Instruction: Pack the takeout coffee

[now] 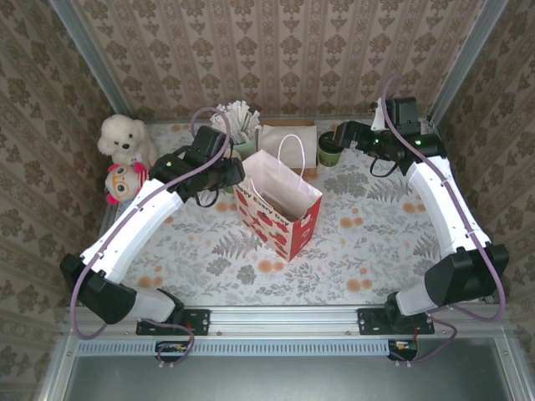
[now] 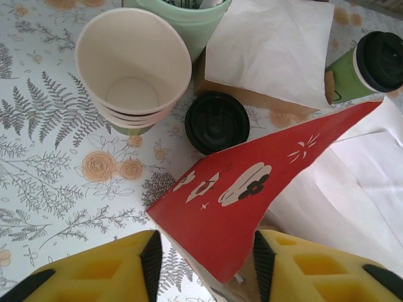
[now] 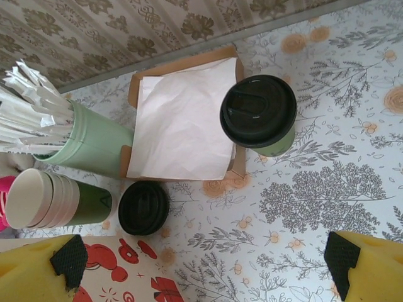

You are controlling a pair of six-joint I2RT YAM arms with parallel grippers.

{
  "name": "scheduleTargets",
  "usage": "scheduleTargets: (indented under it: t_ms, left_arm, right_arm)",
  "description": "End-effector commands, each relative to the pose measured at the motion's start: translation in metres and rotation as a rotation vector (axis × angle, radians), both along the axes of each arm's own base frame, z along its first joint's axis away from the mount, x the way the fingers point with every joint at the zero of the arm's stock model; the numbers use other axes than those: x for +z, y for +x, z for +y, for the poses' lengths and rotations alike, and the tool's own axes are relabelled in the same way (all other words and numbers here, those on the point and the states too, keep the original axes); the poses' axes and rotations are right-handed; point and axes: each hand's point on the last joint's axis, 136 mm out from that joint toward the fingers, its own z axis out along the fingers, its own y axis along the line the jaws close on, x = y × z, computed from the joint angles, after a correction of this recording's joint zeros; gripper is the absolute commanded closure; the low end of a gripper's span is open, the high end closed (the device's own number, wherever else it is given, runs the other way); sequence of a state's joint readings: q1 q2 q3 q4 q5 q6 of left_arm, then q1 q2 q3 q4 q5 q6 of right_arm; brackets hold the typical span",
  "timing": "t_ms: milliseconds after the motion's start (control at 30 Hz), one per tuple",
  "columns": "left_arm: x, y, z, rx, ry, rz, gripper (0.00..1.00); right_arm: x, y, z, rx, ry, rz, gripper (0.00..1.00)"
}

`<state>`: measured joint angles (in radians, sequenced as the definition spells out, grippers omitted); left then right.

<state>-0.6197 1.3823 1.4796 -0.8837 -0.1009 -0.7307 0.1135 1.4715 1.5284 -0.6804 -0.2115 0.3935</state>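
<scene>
no readable text or labels anywhere except on the paper bag

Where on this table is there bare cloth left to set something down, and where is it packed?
Free: the cloth between the bag and the right arm, and the strip in front of the bag. Crowded: the back edge, where plush toys, stick holder, napkin box, lidded cup, cup stack and loose lid sit close together.

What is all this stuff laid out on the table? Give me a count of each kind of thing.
Stuffed toys: 2 (white bear, pink-capped doll)
Paper bag: 1
Lidded green cup: 1
Loose black lid: 1
Stack of empty cups: 1
Holder of wrapped sticks: 1
Tray of napkins: 1
Total: 8
</scene>
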Motion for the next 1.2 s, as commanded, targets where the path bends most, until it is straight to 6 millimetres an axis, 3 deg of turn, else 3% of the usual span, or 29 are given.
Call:
scheduleTargets:
  t_ms: [0, 133, 300, 500, 767, 867, 1033, 1167]
  left_arm:
    - [0.000, 0.002, -0.008, -0.093, -0.033, -0.005, 0.61]
    - [-0.002, 0.007, -0.002, -0.115, -0.042, -0.001, 0.78]
    - [-0.005, 0.009, 0.003, -0.184, -0.033, 0.008, 0.84]
    - [0.002, 0.010, 0.016, -0.314, 0.015, -0.044, 0.89]
    - [0.012, 0.001, 0.020, -0.494, 0.023, -0.073, 0.89]
    - [0.019, 0.003, 0.021, -0.514, 0.039, -0.092, 0.89]
    - [0.019, 0.012, 0.003, -0.560, -0.030, -0.103, 0.88]
    - [0.014, 0.020, -0.003, -0.564, -0.044, -0.091, 0.74]
  right_arm:
    - [0.000, -0.001, 0.010, 0.045, 0.041, 0.001, 0.00]
    - [-0.005, -0.008, 0.020, 0.087, 0.039, 0.016, 0.00]
    - [-0.013, -0.023, 0.054, 0.216, 0.070, 0.055, 0.00]
    - [-0.022, -0.030, 0.070, 0.238, 0.049, 0.077, 0.00]
    - [-0.037, -0.004, 0.047, 0.172, -0.075, 0.068, 0.00]
    - [-0.051, 0.015, 0.032, 0.143, -0.158, 0.078, 0.00]
    - [-0.074, 0.054, 0.002, 0.033, -0.210, 0.132, 0.00]
    - [-0.091, 0.076, -0.002, 0.009, -0.186, 0.173, 0.00]
